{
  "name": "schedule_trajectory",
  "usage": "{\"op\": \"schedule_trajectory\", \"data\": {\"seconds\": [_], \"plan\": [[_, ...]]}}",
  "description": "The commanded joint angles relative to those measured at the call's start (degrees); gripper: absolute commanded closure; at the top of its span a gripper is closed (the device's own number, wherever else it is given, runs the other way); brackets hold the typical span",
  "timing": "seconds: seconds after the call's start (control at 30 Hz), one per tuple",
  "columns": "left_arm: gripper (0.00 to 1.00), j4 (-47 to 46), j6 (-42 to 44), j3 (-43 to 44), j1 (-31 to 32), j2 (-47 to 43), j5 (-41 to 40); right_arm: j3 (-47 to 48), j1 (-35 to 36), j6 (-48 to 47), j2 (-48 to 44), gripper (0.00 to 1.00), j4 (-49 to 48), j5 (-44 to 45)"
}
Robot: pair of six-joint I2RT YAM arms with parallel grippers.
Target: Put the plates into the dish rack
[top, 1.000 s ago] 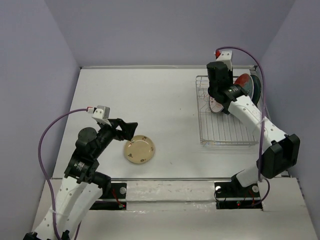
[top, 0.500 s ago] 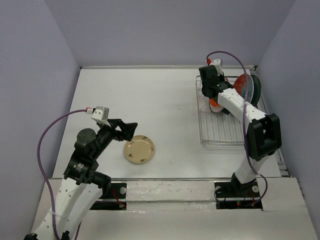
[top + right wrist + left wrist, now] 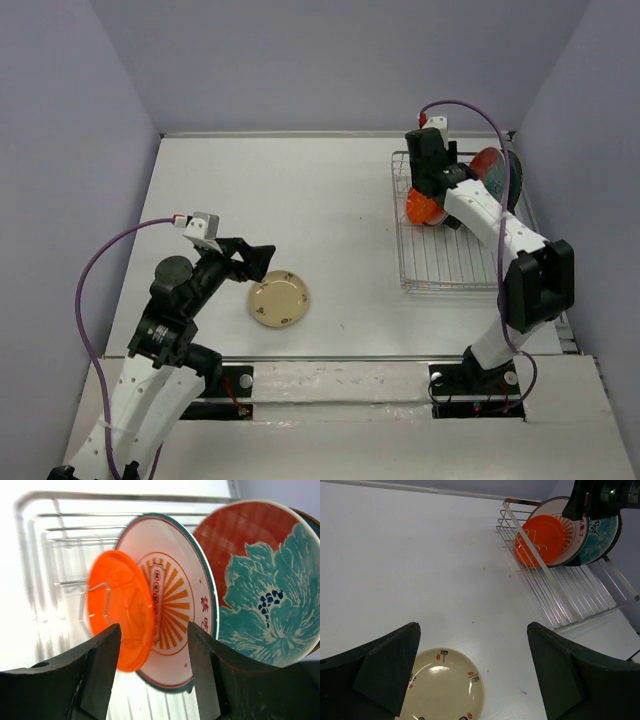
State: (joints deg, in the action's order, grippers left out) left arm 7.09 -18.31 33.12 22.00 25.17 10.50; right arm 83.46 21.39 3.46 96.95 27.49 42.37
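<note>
The dish rack (image 3: 450, 250) stands at the right of the table. In it, on edge, are an orange-red plate (image 3: 120, 610), a white plate with an orange sunburst (image 3: 175, 605) and a red-rimmed teal floral plate (image 3: 260, 580). My right gripper (image 3: 152, 672) hangs over the rack's far end, open. Its fingers stand either side of the orange and sunburst plates' lower rims without pinching them. A small cream plate (image 3: 279, 299) lies flat on the table. My left gripper (image 3: 472, 680) hovers well above it, wide open, with the plate (image 3: 442, 687) toward its left finger.
A dark plate's edge (image 3: 513, 175) shows behind the floral one at the rack's far right. Bare wire rows (image 3: 445, 262) fill the rack's near half. Purple walls close in the table at the back and on both sides.
My right gripper has opened and let go of the orange plate, which now leans in the rack beside the sunburst plate. The right arm's elbow swung. The left arm has not moved.
</note>
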Motion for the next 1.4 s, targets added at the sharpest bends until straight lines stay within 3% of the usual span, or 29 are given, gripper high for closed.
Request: {"op": "schedule_trajectory", "data": {"seconds": [0.0,0.07,0.17,0.4,0.77,1.1,1.2,1.37], "plan": [[0.01,-2.43,0.46,0.1,-0.55,0.58,0.31,0.39,0.32,3.65,-10.09,0.39,-0.59,-16.81],[0.01,-2.43,0.38,0.19,-0.81,0.85,0.22,-1.01,1.71,5.05,-11.95,0.39,-1.03,-29.54],[0.01,-2.26,0.38,0.27,-1.43,1.37,-0.04,-3.29,7.41,5.06,-12.05,0.39,-2.78,-41.09],[0.01,-1.21,0.46,0.8,-3.1,-0.47,-5.57,-4.62,22.18,6.9,-1.07,0.33,-7.35,-57.45],[0.01,-1.2,0.2,0.71,-3.98,-0.12,-6.2,-11.82,25.72,16.04,12.3,0.34,-22.64,-67.94],[0.01,-1.73,0.11,0.54,-4.16,0.14,-5.05,-15.87,26.78,24.56,19.85,0.56,-33.72,-74.36],[0.01,-1.64,0.2,0.54,-4.25,0.23,-4.61,-15.87,27.3,26.86,20.57,0.93,-35.92,-73.49],[0.01,-1.91,0.11,0.36,-4.25,-0.82,-4.0,-16.49,26.78,26.16,11.62,0.93,-33.57,-59.89]]}}
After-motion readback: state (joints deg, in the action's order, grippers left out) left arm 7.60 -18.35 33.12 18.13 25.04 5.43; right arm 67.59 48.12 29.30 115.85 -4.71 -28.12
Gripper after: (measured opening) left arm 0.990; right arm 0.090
